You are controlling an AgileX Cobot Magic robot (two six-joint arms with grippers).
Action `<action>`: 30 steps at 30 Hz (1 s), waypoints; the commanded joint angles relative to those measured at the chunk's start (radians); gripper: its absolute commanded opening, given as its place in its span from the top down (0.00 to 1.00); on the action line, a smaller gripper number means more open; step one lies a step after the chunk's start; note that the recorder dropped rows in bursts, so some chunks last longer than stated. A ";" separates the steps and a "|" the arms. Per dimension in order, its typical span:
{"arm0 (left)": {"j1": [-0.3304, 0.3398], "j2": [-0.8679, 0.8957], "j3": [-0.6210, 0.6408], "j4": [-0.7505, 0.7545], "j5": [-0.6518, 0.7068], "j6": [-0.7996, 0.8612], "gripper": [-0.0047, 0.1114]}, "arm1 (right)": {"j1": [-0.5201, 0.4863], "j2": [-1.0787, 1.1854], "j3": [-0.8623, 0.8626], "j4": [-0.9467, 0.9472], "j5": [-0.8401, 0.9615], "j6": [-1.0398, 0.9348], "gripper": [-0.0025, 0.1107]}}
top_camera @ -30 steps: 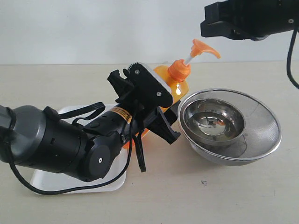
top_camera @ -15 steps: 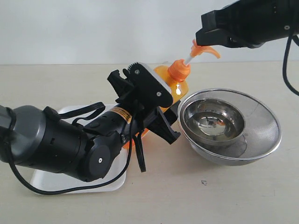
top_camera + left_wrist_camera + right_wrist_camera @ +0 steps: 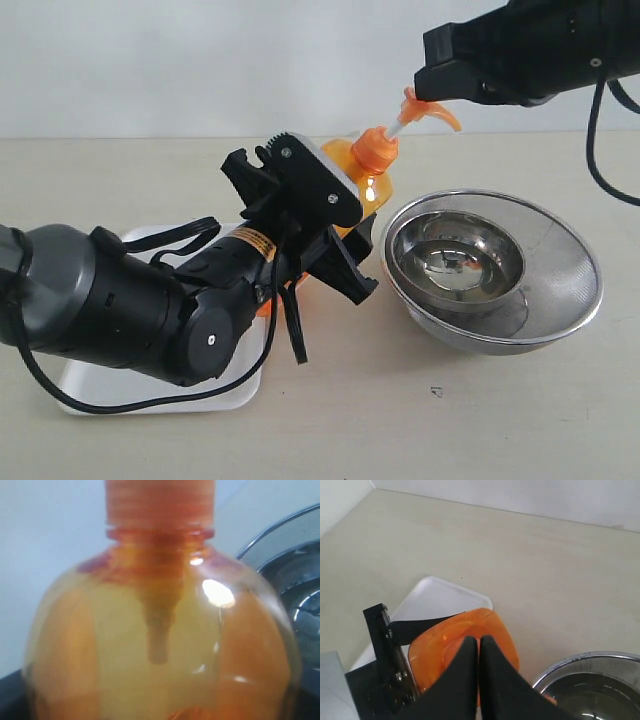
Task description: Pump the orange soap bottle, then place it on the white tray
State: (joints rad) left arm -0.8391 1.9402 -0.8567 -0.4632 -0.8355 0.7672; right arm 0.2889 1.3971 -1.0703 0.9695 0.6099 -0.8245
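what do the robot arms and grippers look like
The left arm is black with a rounded grey housing, black cables and a yellow sticker. The left gripper is angular black with visible screws. The right gripper has tapered black fingers; a black cable hangs from the right arm.
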 commanded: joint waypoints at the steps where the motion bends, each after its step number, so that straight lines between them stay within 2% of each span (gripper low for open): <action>1: -0.009 -0.001 -0.005 0.034 -0.028 -0.015 0.92 | 0.069 0.020 0.011 -0.043 0.060 -0.014 0.98; 8: -0.009 -0.001 -0.005 0.034 -0.028 -0.022 0.92 | 0.117 0.022 0.011 -0.156 0.022 0.094 0.98; 30: -0.009 -0.001 -0.005 0.040 -0.028 -0.025 0.92 | 0.117 0.079 0.011 -0.155 0.044 0.085 0.98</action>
State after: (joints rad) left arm -0.8265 1.9402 -0.8529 -0.4979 -0.8462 0.7718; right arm 0.3880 1.4316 -1.0849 0.8505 0.5388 -0.7277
